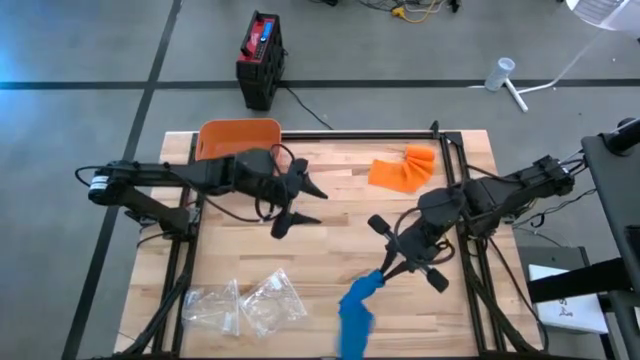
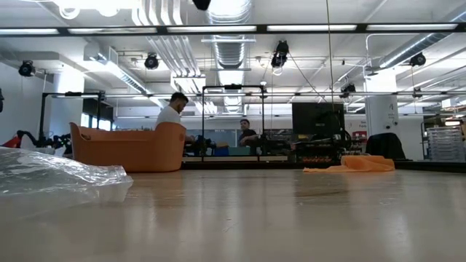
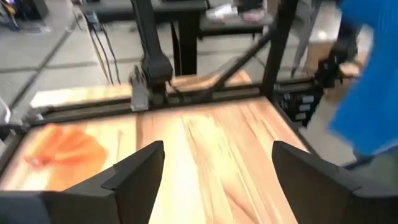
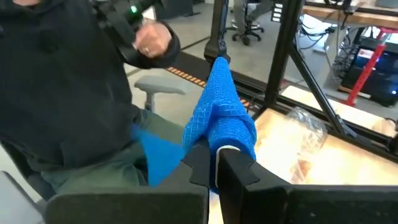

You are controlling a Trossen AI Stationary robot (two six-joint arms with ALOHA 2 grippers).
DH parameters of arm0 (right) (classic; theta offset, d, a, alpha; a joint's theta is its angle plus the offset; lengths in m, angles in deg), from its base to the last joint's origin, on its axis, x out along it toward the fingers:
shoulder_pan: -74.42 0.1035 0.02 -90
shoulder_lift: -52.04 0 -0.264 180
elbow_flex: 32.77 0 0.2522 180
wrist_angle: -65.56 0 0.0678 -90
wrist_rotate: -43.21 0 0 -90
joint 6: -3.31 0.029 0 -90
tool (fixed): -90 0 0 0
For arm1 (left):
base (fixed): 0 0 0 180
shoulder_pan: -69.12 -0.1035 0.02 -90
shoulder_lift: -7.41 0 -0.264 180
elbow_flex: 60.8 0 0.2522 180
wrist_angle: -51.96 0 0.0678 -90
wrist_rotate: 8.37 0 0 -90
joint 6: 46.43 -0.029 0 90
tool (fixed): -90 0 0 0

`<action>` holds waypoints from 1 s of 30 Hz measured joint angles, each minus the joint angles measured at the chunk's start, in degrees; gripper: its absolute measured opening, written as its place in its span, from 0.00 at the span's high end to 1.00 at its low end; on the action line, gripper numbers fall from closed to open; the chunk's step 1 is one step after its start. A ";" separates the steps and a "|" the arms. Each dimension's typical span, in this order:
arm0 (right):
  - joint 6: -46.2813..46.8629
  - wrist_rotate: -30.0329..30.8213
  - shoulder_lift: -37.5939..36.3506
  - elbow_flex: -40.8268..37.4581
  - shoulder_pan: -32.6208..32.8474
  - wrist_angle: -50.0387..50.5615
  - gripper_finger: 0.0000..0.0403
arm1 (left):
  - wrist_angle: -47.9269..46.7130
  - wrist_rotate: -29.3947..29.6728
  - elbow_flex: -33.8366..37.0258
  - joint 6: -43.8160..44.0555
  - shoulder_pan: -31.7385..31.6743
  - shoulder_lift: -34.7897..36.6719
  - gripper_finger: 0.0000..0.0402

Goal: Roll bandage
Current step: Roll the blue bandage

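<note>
Right gripper (image 1: 378, 275) from my seat: fingers pinched tight on the blue bandage (image 4: 221, 115), which trails off toward the table's near edge, in front of a seated person in a dark top (image 4: 62, 81). Left gripper (image 1: 305, 205) is spread wide, nothing between its fingers, above the wood mid-table. Further out: orange cloth (image 1: 402, 168) by the far right side, orange tub (image 1: 237, 136) far left, clear plastic bags (image 1: 245, 305) near left.
</note>
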 joint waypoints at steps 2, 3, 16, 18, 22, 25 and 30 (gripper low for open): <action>0.33 -0.08 0.00 0.45 0.14 -0.07 0.99 | 1.41 0.07 1.70 -0.75 0.35 0.01 0.27; 0.34 -0.07 0.00 0.55 0.14 -0.07 0.99 | 1.49 0.09 2.28 -1.00 0.63 -0.01 0.27; 2.98 9.41 -0.13 2.31 0.07 -1.29 0.99 | 8.12 1.55 5.81 -0.67 11.36 4.90 0.36; 1.91 9.43 -0.34 2.31 0.07 -0.91 0.99 | 7.62 4.71 6.29 -0.65 13.50 6.52 0.38; 1.26 9.40 -1.22 2.31 0.05 -0.29 0.99 | 11.06 10.29 9.10 0.17 17.54 8.47 0.40; 0.52 9.44 -1.27 2.31 0.03 0.95 0.99 | 18.53 10.81 12.55 1.52 18.85 7.62 0.40; -2.72 9.60 -1.07 2.31 -0.05 3.45 0.99 | 30.54 10.61 15.74 1.91 18.61 3.47 0.34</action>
